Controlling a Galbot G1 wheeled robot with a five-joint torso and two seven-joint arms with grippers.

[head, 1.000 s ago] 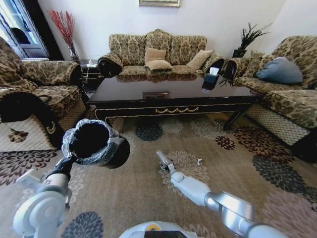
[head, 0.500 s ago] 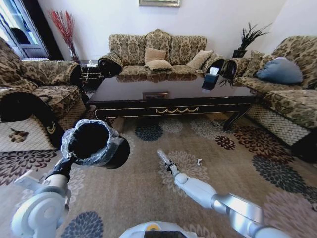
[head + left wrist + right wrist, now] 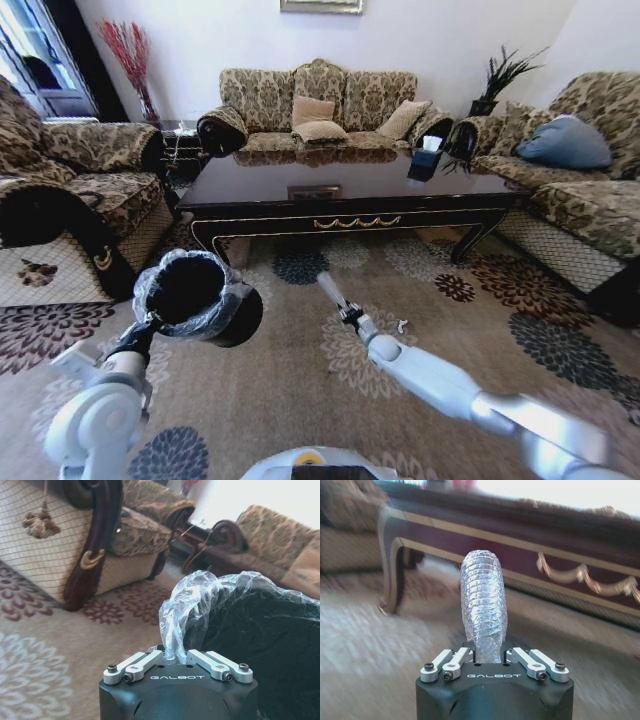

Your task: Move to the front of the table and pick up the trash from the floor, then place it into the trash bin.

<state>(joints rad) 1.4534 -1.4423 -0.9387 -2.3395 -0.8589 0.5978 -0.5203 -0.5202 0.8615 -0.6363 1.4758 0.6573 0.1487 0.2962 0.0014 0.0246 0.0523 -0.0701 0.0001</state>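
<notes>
The left claw [image 3: 175, 656] is shut on the thin plastic liner at the rim of the bin [image 3: 197, 297] and holds the bin up off the rug [image 3: 280, 380], on the near left, with its mouth tipped toward the robot. The bin looks light, since one pinch on the edge carries it, but the liner [image 3: 200, 595] is soft and slippery, so the bin could swing or slide out if the arm jerks. A hold that takes in the hard black rim as well as the liner would be safer. The right claw [image 3: 488, 655] is shut on one end of a clear crinkled tube of trash [image 3: 483, 605], which looks like a squashed plastic bottle. The arm reaches out over the middle of the rug, and the trash [image 3: 331, 292] points up and away toward the table [image 3: 350, 190]. This trash seems very light and springy. It bends in when squeezed, and its ridges give the fingers some grip, so a soft squeeze near the end should be enough. It sticks out a long way past the claw, so it may wobble or catch on the rim of the bin on its way in. A small white scrap [image 3: 401, 326] lies on the rug to the right of the right arm. It is tiny and flat and looks like paper, so I think it will be hard to pinch off the soft rug and could blow or slip away
</notes>
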